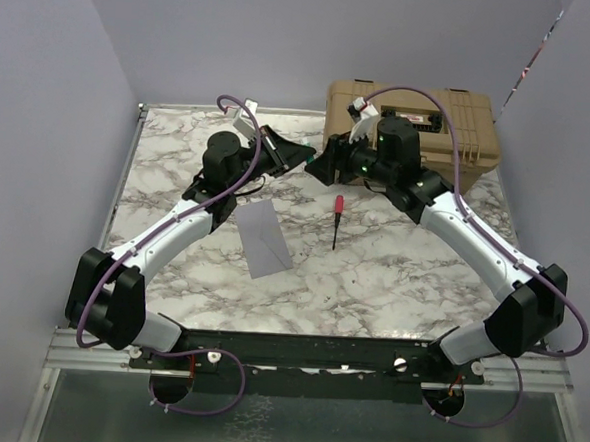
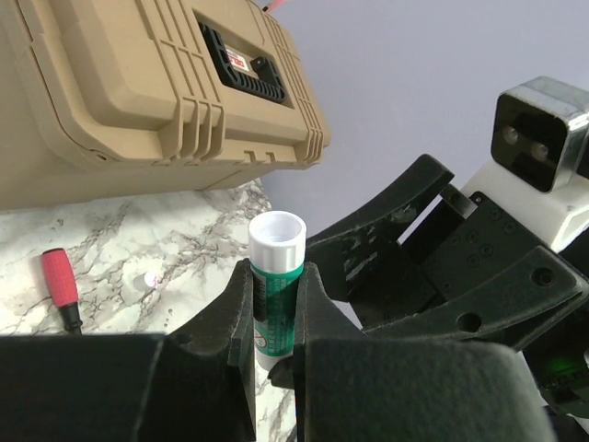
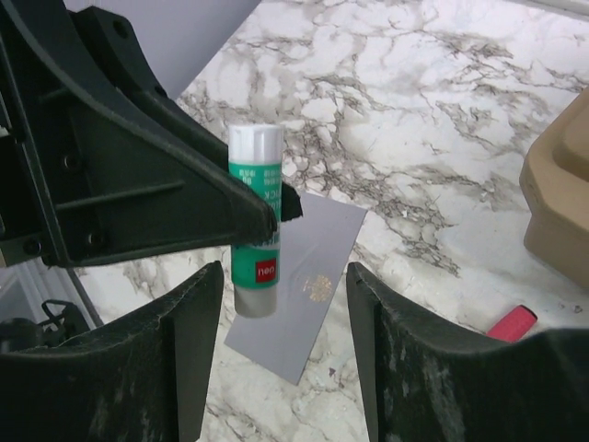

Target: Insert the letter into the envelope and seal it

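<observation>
The grey envelope lies flat on the marble table, its flap down with a gold mark on it. The letter is out of view. My left gripper is raised above the table at mid-back and is shut on a green and white glue stick. My right gripper faces it from the right, open. The glue stick hangs just inside its left finger without touching either finger. In the top view the two grippers nearly meet.
A big tan hard case stands at the back right. A red-handled screwdriver lies on the marble right of the envelope. A small white piece lies near it. Purple walls close in the table.
</observation>
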`<state>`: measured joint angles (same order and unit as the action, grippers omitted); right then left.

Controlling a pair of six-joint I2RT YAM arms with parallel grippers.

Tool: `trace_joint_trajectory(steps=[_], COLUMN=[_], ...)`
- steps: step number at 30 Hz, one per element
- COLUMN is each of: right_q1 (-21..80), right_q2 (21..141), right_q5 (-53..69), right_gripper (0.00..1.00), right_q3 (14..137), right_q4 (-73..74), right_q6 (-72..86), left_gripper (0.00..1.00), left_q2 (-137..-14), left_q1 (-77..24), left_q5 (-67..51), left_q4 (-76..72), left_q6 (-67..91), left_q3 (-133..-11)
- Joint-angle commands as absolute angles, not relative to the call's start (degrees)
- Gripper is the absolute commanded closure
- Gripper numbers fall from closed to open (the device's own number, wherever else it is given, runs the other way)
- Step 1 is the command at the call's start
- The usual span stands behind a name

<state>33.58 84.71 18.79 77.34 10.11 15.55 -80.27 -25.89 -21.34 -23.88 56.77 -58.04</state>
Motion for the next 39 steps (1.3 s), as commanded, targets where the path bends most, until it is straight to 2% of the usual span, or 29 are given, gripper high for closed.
trace_joint_trajectory(steps=[1,8,11,16,20,23,28,35,39], right_q1=[34.36,34.32,34.36,34.37,34.37,34.37,34.32,34.37,34.36], right_q2=[87.47,89.52,88.9,86.1,83.9,84.12,83.37,83.36,83.47], right_q5=[16.19,18.32,21.44,29.21,32.16,32.48,38.27,36.49,38.1], right_gripper=[0.44,0.82,0.97,1.0,1.0,1.0,1.0,1.0,1.0], right_q3=[81.31,83.13,82.76,81.21,80.56,82.04,81.98,82.04,81.92], right_q4=[8.86,10.37,10.84,14.49,20.46,26.05,31.65,34.45,35.73], right_q6=[14.32,12.15,9.66,-1.41,-10.74,-15.26,-24.17,-27.62,-28.7], left_gripper=[1.0,0.92,0.83,0.55,0.42,0.37,0.35,0.53,0.6], left_q2=[-81.08,-80.3,-79.95,-79.76,-78.87,-78.0,-78.7,-80.28,-80.88], left_q1=[-25.84,-25.84,-25.77,-25.35,-24.88,-24.6,-23.75,-23.71,-23.73], left_q5=[-21.23,-21.97,-23.46,-30.07,-31.97,-33.7,-40.5,-49.02,-50.48], left_q4=[-24.44,-24.43,-24.44,-22.09,-10.87,-6.62,-5.26,-4.94,-4.7], left_q6=[57.25,57.9,59.03,59.22,54.65,51.28,51.09,51.77,52.29], left_q3=[-57.88,-57.75,-57.66,-58.4,-60.11,-60.59,-60.14,-58.96,-58.61])
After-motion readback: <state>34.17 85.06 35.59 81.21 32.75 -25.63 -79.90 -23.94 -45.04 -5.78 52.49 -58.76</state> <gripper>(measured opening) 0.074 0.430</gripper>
